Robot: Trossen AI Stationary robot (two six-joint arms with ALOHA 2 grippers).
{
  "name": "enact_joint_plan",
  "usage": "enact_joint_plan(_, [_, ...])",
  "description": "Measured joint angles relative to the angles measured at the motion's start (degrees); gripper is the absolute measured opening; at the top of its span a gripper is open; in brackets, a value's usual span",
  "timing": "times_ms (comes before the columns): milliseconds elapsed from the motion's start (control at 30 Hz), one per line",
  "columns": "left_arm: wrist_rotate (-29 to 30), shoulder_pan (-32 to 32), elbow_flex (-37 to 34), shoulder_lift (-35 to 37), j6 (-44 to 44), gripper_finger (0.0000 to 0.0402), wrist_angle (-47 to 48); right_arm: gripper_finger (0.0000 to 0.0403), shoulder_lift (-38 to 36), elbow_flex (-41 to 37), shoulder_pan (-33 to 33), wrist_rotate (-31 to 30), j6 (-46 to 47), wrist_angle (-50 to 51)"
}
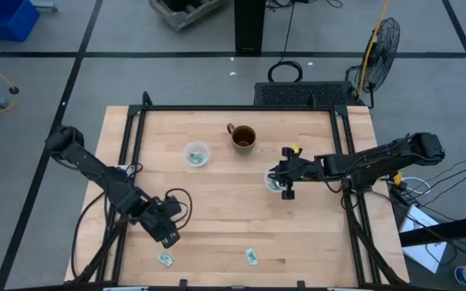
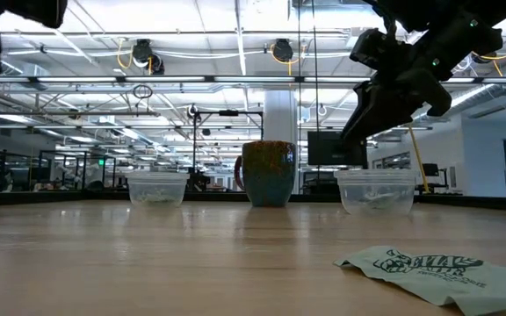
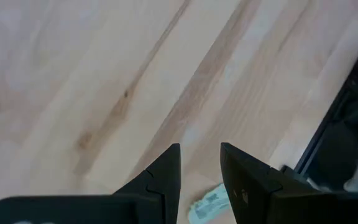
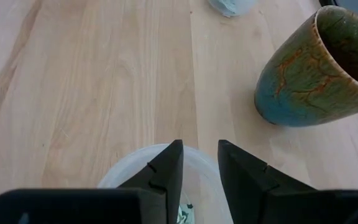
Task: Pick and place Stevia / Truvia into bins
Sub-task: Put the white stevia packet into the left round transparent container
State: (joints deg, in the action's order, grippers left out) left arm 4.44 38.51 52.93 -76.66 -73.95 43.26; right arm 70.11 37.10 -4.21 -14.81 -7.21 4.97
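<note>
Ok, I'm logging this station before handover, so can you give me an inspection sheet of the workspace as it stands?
Surface: wooden table, bare wood, no spills seen.
Job's things: two clear cups, left cup and right cup, each with packets inside; two packets loose near the front edge, one at left, one at centre.
Clutter: brown mug between the cups, toward the back.
Grippers: left tool above the left loose packet, fingers slightly apart, empty; right tool over the right cup, fingers slightly apart, nothing seen between them.
Cables: black loops by the left arm; more off the table's right side.
Surroundings: floor fan behind the table; no people seen.
</note>
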Motion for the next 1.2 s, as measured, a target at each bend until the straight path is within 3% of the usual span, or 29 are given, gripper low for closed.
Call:
enact_joint_plan(400, [-3.16, 4.81, -9.27, -1.39, -6.02, 0.0118, -16.77, 0.0091, 0.0, -0.02, -0.02, -0.02, -0.16, -0.48])
enact_joint_plan(733, [-10.35, 9.87, -9.49, -12.02, 1.52, 0.0118, -19.71, 0.0091, 0.01, -0.02, -0.02, -0.04, -0.15, -0.48])
enact_joint_plan(900, [-10.4, 11.74, -9.18, -16.16, 4.37, 0.0118, -21.15, 0.0091, 0.0, -0.04, -0.02, -0.04, -0.45, -0.78])
enact_joint_plan(1200, [-8.88, 12.94, -9.15, -16.9, 9.75, 0.0115, -20.38, 0.0091, 0.0, -0.04, -0.02, -0.05, -1.04, -3.72])
